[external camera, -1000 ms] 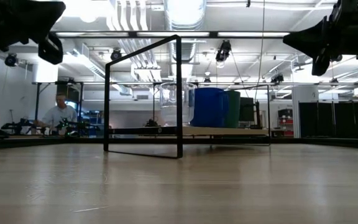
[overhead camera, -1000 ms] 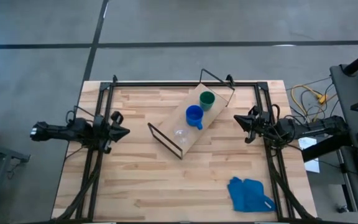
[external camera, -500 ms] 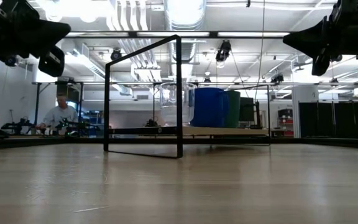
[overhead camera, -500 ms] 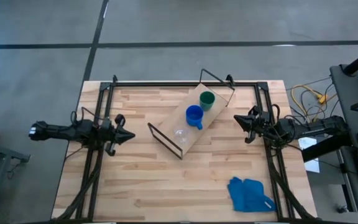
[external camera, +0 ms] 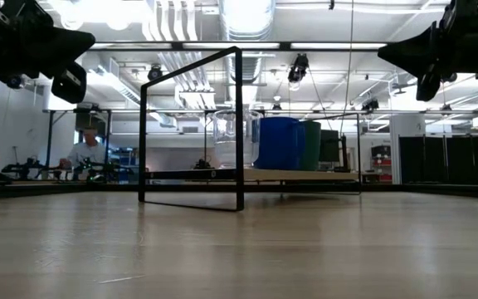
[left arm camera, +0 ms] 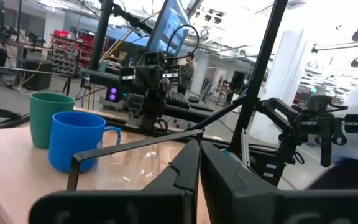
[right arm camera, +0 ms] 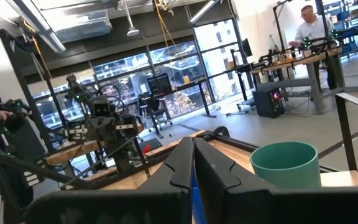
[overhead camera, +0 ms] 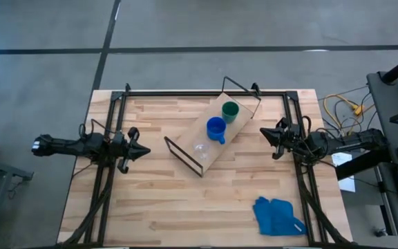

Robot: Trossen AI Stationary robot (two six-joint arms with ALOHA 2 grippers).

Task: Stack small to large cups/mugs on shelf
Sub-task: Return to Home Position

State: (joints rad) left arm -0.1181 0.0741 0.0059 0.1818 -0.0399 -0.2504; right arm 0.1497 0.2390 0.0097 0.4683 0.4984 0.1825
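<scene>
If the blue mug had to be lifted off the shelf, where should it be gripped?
Probably by the handle, from above: the blue mug stands upright, handle jutting toward the shelf's open long edge, while glass and green cup crowd its two sides.

No text, label, brand, number or sign can be read in any of the views. A screen (left arm camera: 168, 28) is seen in the room beyond the table, but what is shown on it cannot be made out.
</scene>
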